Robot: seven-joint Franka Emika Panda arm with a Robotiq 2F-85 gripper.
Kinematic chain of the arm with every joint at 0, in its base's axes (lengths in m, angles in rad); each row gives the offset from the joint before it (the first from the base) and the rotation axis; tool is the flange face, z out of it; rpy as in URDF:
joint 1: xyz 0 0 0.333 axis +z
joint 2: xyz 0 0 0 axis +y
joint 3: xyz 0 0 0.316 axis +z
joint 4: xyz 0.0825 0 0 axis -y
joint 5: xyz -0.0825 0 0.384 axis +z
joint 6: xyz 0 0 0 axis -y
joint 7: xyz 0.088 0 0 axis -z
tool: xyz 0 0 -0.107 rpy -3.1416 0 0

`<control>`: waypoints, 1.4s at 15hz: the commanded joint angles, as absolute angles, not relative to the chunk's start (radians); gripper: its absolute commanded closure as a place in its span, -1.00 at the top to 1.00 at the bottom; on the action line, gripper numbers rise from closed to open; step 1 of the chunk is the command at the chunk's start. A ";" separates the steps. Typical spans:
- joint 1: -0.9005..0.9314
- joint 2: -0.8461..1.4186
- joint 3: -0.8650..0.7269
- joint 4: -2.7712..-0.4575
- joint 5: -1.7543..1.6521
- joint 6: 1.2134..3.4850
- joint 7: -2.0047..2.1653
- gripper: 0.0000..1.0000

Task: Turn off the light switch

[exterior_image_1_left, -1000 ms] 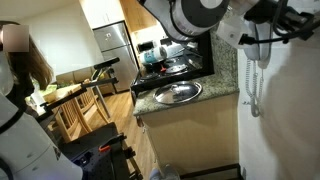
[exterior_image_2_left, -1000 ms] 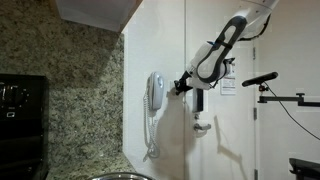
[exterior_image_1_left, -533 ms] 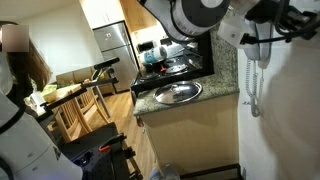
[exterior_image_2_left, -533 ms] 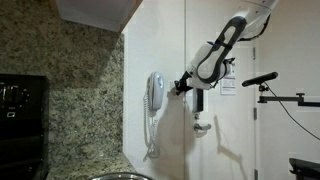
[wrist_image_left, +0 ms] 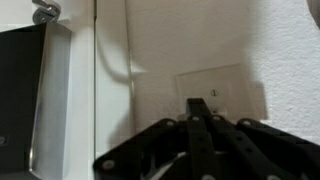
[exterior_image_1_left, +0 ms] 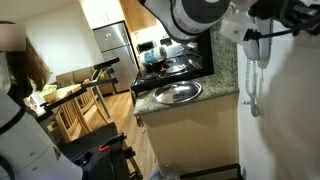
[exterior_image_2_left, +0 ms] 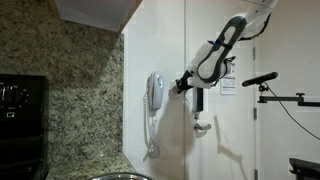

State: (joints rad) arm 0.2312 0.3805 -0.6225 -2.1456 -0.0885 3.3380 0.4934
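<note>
The light switch (wrist_image_left: 232, 88) is a small pale cream plate on the white wall, at mid right in the wrist view. My gripper (wrist_image_left: 197, 104) is shut, its dark fingers pressed together, with the tip right at the plate's left part, covering the toggle. In an exterior view my gripper (exterior_image_2_left: 183, 86) points at the wall just right of the white telephone (exterior_image_2_left: 155, 92); the plate itself does not show there. In an exterior view the gripper (exterior_image_1_left: 296, 16) is at the top right, above the telephone (exterior_image_1_left: 256, 48).
The phone's coiled cord (exterior_image_2_left: 150, 135) hangs down the wall. A door handle (exterior_image_2_left: 200, 126) is below my arm and also shows in the wrist view (wrist_image_left: 44, 12). A steel pot lid lies on the granite counter. A person (exterior_image_1_left: 18, 70) is close to an exterior camera.
In an exterior view my arm has shifted slightly up and right at the wall. The gripper stays shut at the switch plate; nothing else has moved.
</note>
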 commanded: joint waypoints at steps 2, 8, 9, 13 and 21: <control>0.237 0.389 -0.620 -2.136 -0.098 3.321 0.484 -1.00; 0.262 0.418 -0.618 -2.138 -0.107 3.326 0.479 -1.00; 0.270 0.422 -0.626 -2.137 -0.104 3.325 0.481 -1.00; 0.315 0.440 -0.686 -2.134 -0.088 3.329 0.487 -1.00; 0.386 0.444 -0.768 -2.141 -0.089 3.338 0.492 -1.00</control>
State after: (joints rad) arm 0.3531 0.4359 -0.7412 -2.1444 -0.0968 3.3355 0.4922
